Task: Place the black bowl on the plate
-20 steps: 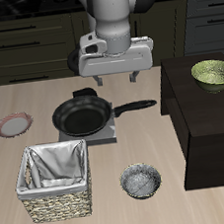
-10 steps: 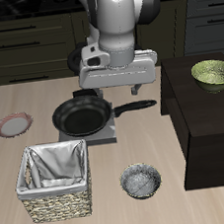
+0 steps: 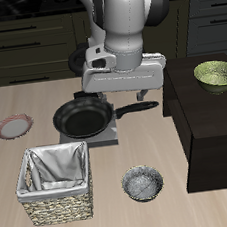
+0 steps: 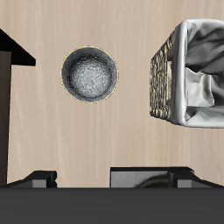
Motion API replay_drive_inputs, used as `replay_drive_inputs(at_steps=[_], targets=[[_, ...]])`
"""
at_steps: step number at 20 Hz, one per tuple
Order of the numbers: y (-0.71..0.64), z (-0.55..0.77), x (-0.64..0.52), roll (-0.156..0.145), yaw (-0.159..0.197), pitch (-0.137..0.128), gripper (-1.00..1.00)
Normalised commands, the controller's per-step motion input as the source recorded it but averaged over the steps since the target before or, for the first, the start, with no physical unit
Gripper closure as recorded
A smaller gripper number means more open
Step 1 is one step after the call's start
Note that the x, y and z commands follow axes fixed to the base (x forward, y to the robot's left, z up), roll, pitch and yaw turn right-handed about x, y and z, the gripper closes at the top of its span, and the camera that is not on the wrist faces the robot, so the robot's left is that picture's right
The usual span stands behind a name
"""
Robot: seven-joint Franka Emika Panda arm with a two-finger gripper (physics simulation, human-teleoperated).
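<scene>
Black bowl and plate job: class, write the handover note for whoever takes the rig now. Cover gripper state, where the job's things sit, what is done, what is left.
Gripper: raised above the frying pan, holding nothing; its fingers are open.
Black bowl: untouched on the table near the front edge, beside the wicker basket.
Plate: bare, at the table's far side from the bowl, beyond the basket.
Done: nothing yet.
Left: descend to the bowl, grasp it, carry it over and set it on the plate.

A kitchen: dark drawer cabinets [image 3: 20, 36] behind a wooden table [image 3: 198, 211] with a frying pan [image 3: 83, 117]
</scene>
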Motion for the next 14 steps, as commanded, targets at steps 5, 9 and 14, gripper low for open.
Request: replay_drive_inputs(at_steps=[5,9,14], targets=[[0.06,0.15,0.3,0.003,-0.008,-0.022,-1.0],[0.17,0.12,0.21,0.052,0.007,-0.013,-1.0],[0.07,0.04,0.16,0.063,0.026,-0.001,-1.0]])
